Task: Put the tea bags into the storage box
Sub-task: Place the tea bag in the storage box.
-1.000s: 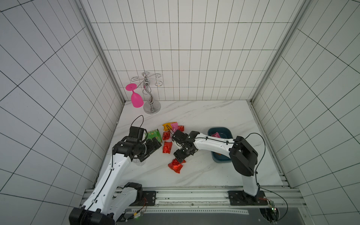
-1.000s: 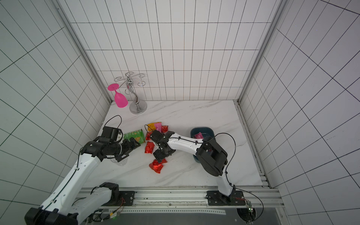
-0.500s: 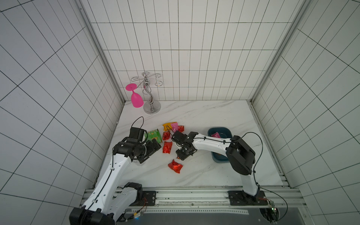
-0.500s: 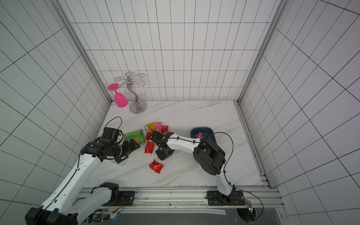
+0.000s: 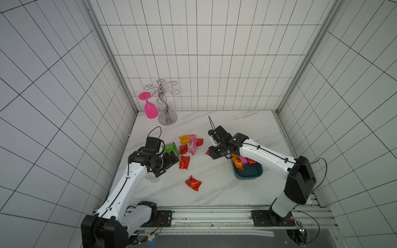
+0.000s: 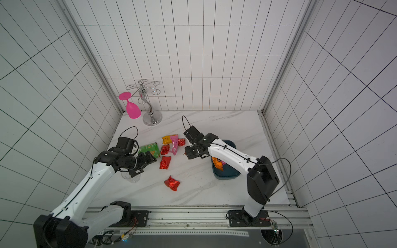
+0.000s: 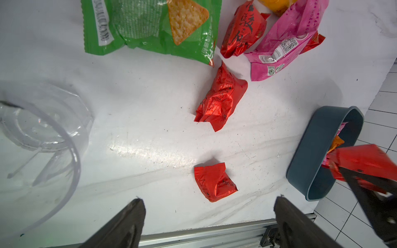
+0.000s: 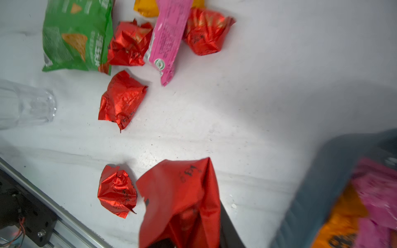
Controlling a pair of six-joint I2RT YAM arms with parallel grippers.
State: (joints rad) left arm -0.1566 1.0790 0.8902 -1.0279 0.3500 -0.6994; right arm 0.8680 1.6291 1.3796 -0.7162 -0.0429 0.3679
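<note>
Right gripper [image 5: 211, 152]: clamped on red tea bag [image 8: 180, 199], aloft just beside storage box [image 5: 247, 176];
Left gripper [image 7: 208, 206]: fingers apart, empty;
Risk: slick foil, pinched at one end, may slip and fall short of the box

white arms [image 5: 126, 182], black joints (thin looping black cables)

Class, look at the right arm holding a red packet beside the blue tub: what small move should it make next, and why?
Probably carry the red tea bag sideways until it hangs over the storage box, then open. The right arm's jaws are pinched on it and hold it off the table, beside the box but not yet over it. Other packets already lie inside.
</note>
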